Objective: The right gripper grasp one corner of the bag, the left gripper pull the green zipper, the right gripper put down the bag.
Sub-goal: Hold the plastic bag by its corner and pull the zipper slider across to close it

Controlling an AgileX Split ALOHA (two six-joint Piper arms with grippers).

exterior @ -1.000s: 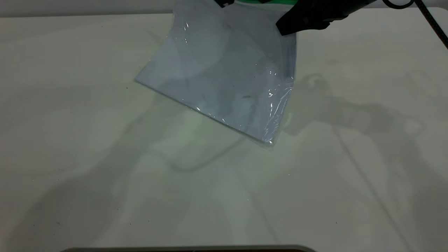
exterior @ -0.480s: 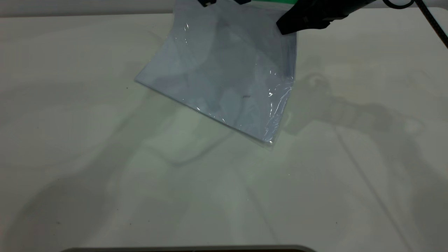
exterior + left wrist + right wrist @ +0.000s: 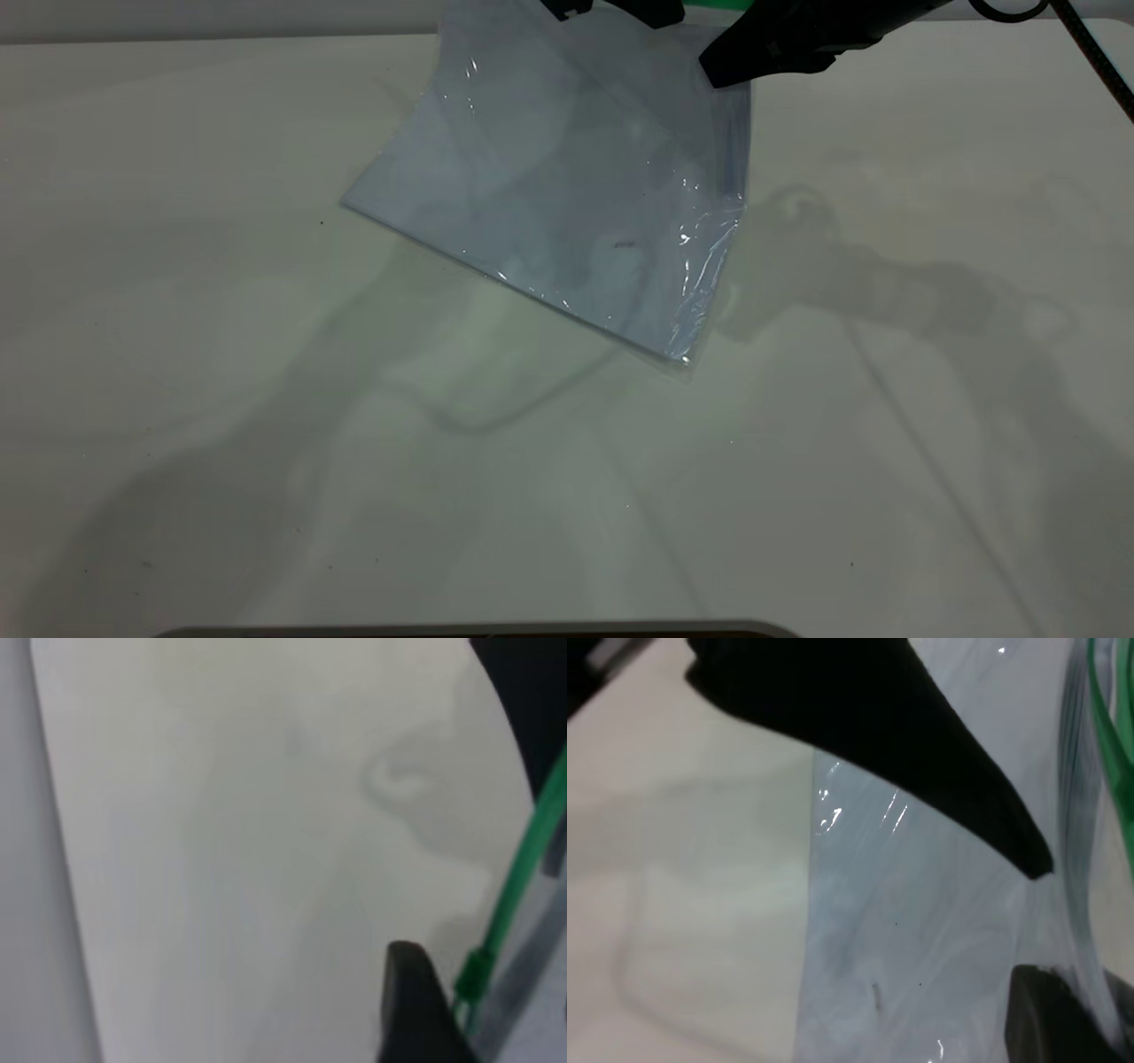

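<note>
The bag [image 3: 567, 177] hangs tilted, with its top edge lifted and its lower corner on the table. The right gripper [image 3: 753, 49], a black tapered claw, is shut on the bag's upper right corner; in the right wrist view [image 3: 1041, 930] one jaw lies in front of the plastic [image 3: 921, 948] and one behind it. The green zipper [image 3: 709, 5] runs along the top edge. The left gripper [image 3: 609, 9] is at that edge with its tips apart. In the left wrist view one finger [image 3: 409, 1001] sits right beside the slider tab [image 3: 476, 973] on the green zipper [image 3: 518, 877].
The white table [image 3: 266, 399] carries only arm shadows. A black cable [image 3: 1094, 53] runs down at the far right. A dark rim [image 3: 478, 631] shows at the near edge.
The left gripper's tips slid left along the bag's top edge, then came back right. The bag and the right gripper have stayed put.
</note>
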